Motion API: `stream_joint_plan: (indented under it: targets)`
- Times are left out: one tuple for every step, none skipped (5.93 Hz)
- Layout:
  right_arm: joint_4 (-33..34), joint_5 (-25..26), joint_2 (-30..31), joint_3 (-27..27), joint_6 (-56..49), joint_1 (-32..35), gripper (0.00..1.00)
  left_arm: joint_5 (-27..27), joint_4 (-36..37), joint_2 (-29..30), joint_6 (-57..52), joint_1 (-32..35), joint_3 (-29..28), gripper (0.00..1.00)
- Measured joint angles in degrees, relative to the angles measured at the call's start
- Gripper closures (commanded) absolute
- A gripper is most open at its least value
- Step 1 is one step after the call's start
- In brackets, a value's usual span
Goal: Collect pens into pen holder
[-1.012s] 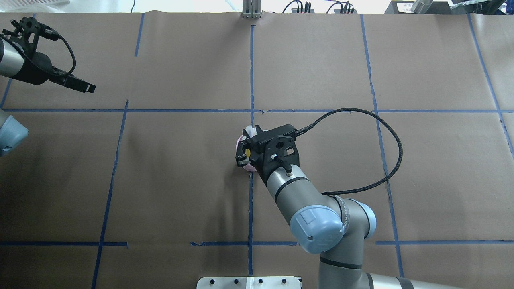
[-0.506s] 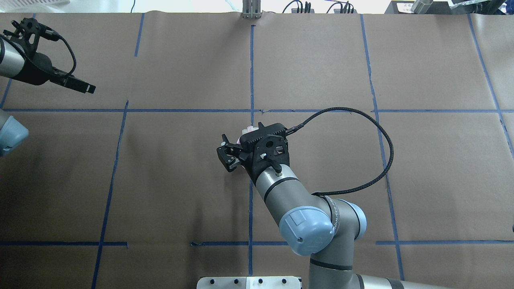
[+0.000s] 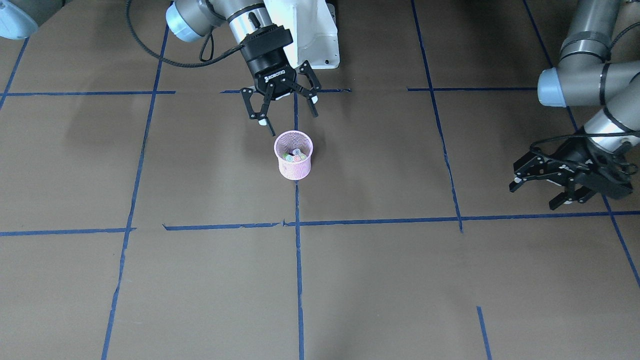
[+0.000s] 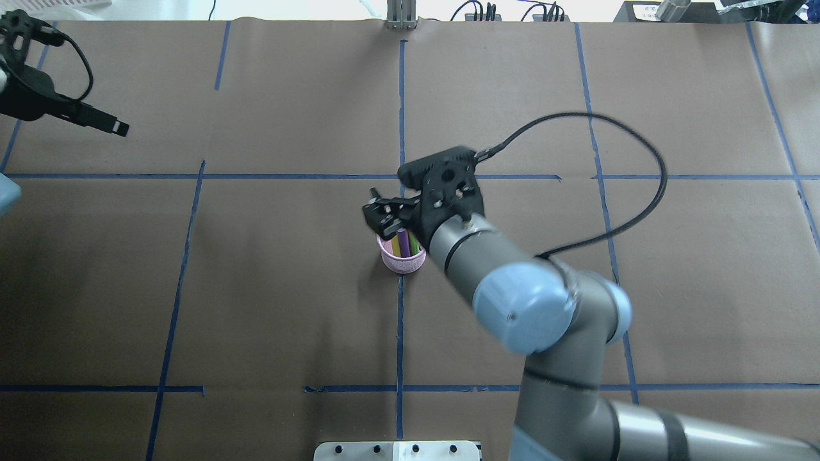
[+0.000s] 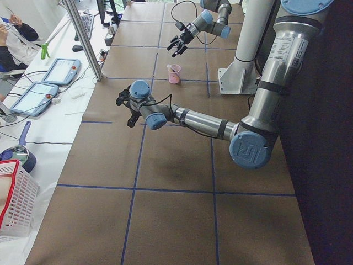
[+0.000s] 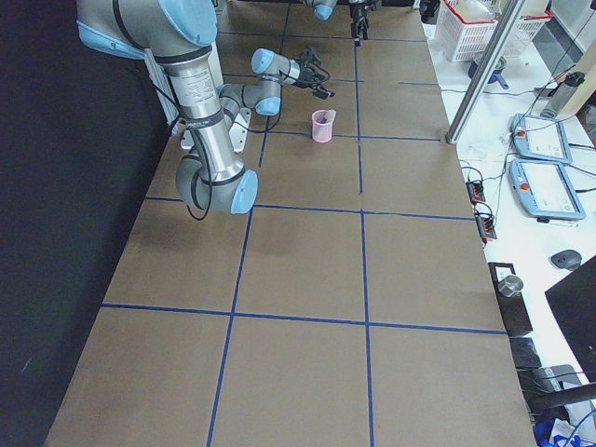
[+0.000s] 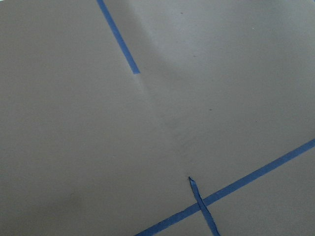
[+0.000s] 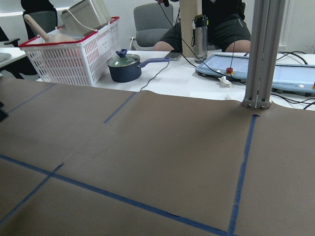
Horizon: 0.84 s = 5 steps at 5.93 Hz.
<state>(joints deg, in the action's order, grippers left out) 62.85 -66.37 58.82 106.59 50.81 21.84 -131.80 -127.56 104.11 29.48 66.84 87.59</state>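
The pink mesh pen holder [image 3: 293, 156] stands upright on a blue tape line near the table's middle. Several pens [image 3: 295, 155] stand inside it, cap ends up. In the overhead view the holder [image 4: 402, 261] shows a purple pen [image 4: 403, 242] and a green one beside it. My right gripper [image 3: 289, 112] is open and empty, raised above the holder on the robot's side of it. It also shows in the overhead view [image 4: 383, 214]. My left gripper [image 3: 542, 190] is open and empty, far off at the table's left side [image 4: 96, 121]. No loose pens show on the table.
The white robot base [image 3: 310, 30] stands behind the holder. Beyond the far table edge are a metal post [image 8: 258, 54], a red-rimmed white basket [image 8: 74, 54], a blue pot [image 8: 123, 69] and tablets. Brown paper with blue tape lines covers the table.
My right gripper was low over the holder with something yellow between its fingers. It has since opened, risen and drawn back, and the pens now show in the holder. My left gripper has shifted slightly outward.
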Motion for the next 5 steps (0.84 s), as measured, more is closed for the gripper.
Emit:
stream_joint_plan:
  targets:
    - [8.3,-13.4,2.1,2.7,-0.2,8.4,0.0,-0.8,3.9,-0.5,-3.1,3.4,-0.1,0.0]
    - [14.6,-27.7,4.9,4.5,-1.7,17.9,0.0,-1.6,10.2,-0.9,-9.9,7.3,-0.1,0.0]
    - [17.2,-40.2,9.4,4.9,-5.8,27.1,0.0,-2.9,18.7,-1.2,-17.8,11.7,-0.1,0.0]
    - [18.0,-50.5,15.0,3.9,-13.3,35.5,0.0,-3.8,25.7,-2.3,-22.9,16.1,-0.1,0.0]
    - [18.3,-58.9,20.3,0.8,-23.5,43.0,0.0,-4.1,29.9,-4.4,-25.1,20.0,-0.3,0.0]
